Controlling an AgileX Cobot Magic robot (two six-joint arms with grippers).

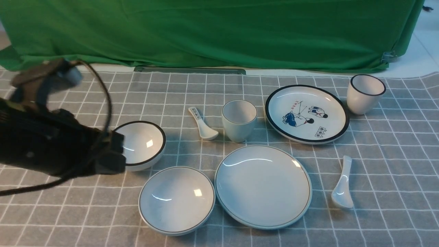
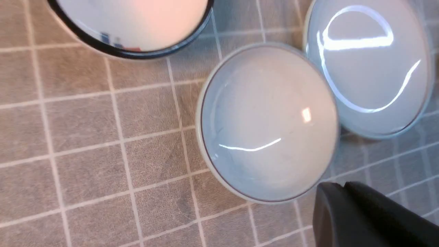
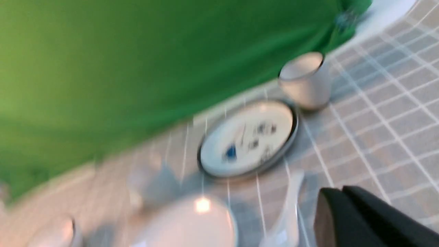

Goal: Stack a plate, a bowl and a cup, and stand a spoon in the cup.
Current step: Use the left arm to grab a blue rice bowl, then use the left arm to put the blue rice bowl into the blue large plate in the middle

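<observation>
The plain plate [image 1: 263, 186] lies near the front middle, and the shallow bowl [image 1: 177, 200] sits just left of it, rims almost touching. Behind them the thin-rimmed cup [image 1: 239, 120] stands upright. The unmarked spoon [image 1: 343, 187] lies to the plate's right. My left arm [image 1: 61, 147] hovers at the left, above the cloth. In its wrist view the left gripper [image 2: 343, 187] is shut and empty, beside the bowl [image 2: 269, 123] and plate [image 2: 368, 65]. The right wrist view is blurred. My right gripper [image 3: 337, 192] is shut on nothing there, close to the spoon [image 3: 288, 212].
A deep black-rimmed bowl [image 1: 142, 144] sits right beside my left arm. A spoon with writing [image 1: 202, 124] lies left of the cup. The cartoon plate [image 1: 307, 113] and a black-rimmed cup [image 1: 365, 93] stand at the back right. A green curtain [image 1: 219, 31] closes the back.
</observation>
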